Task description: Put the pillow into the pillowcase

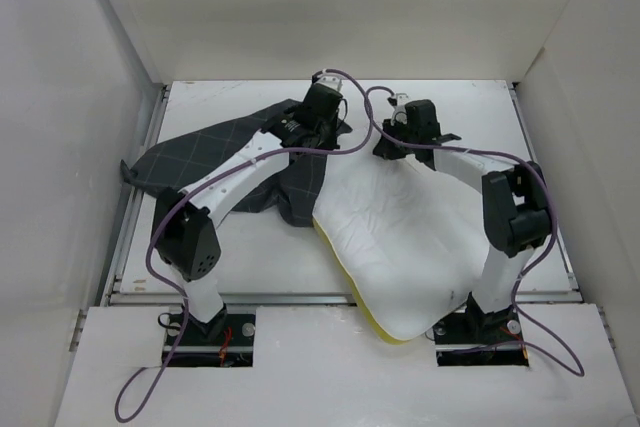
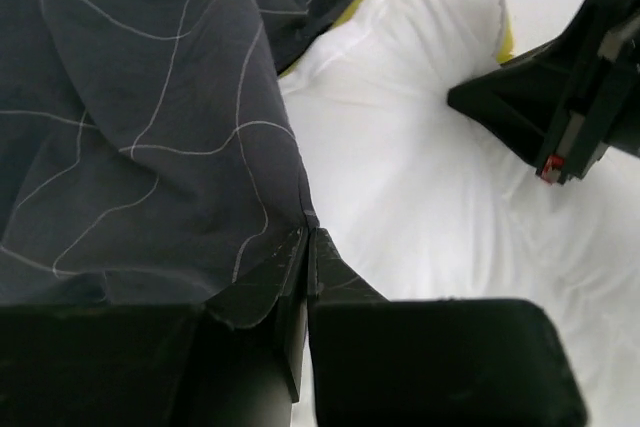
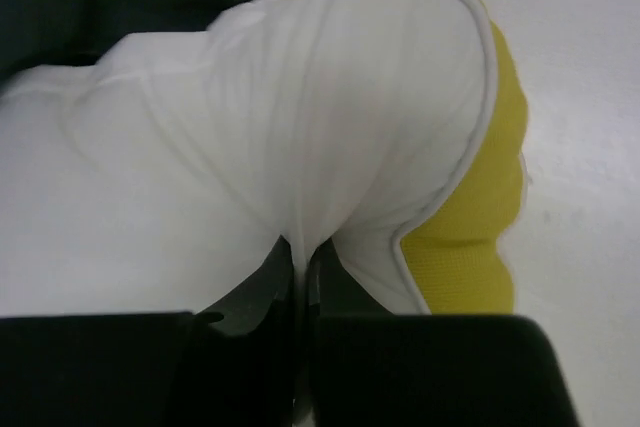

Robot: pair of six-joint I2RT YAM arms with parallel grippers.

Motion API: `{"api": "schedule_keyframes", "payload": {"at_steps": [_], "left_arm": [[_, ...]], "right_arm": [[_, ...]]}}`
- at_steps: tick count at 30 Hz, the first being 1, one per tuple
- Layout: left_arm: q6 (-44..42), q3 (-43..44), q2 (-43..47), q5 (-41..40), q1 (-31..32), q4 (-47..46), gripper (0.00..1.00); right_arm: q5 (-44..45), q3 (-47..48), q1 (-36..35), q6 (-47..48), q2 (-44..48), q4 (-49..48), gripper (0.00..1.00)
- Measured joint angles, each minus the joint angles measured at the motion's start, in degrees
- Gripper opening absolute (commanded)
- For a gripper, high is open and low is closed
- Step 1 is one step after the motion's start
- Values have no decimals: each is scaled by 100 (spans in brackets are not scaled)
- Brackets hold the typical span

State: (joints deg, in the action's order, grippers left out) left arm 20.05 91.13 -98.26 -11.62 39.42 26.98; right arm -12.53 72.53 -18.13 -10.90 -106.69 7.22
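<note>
The white pillow [image 1: 400,237] lies on the table's right half, its yellow band [image 1: 375,322] hanging over the near edge. The dark grid-check pillowcase [image 1: 215,162] lies crumpled at the left and back, its edge over the pillow's far left corner. My left gripper [image 1: 335,127] is shut on the pillowcase's edge [image 2: 250,177], next to the pillow [image 2: 420,207]. My right gripper [image 1: 392,142] is shut on a pinch of the pillow's white cover [image 3: 290,147] near its far corner, beside the yellow band [image 3: 475,247]. The right gripper also shows in the left wrist view [image 2: 560,112].
White walls [image 1: 350,7] close in the back and both sides of the table [image 1: 250,257]. The two grippers sit close together at the back middle. Purple cables [image 1: 360,112] loop over both arms.
</note>
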Motion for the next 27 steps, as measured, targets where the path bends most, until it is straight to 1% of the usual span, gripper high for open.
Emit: {"api": "schedule_keyframes", "payload": {"at_steps": [2, 4, 9, 14, 17, 23, 27], "left_arm": [[-33, 295, -243, -24, 0, 52, 0], [-44, 540, -439, -90, 0, 149, 0], [2, 1189, -935, -278, -7, 470, 0], [118, 1458, -1075, -422, -7, 813, 0], [192, 1554, -1078, -516, -4, 953, 0], [291, 1563, -1078, -643, -7, 1119, 0], [319, 1620, -1078, -876, -7, 1279, 0]], "right_arm": [[-481, -227, 15, 149, 109, -553, 0], [-708, -634, -31, 260, 358, -994, 0], [-863, -1683, -389, 645, 1486, -1521, 0], [-874, -2017, -870, 925, 2166, -1989, 0], [-815, -2247, -1104, 1034, 2280, -2229, 0], [-765, -2356, -1611, 1268, 2138, -2474, 0], [-774, -2651, -2164, 1436, 2124, -2887, 0]]}}
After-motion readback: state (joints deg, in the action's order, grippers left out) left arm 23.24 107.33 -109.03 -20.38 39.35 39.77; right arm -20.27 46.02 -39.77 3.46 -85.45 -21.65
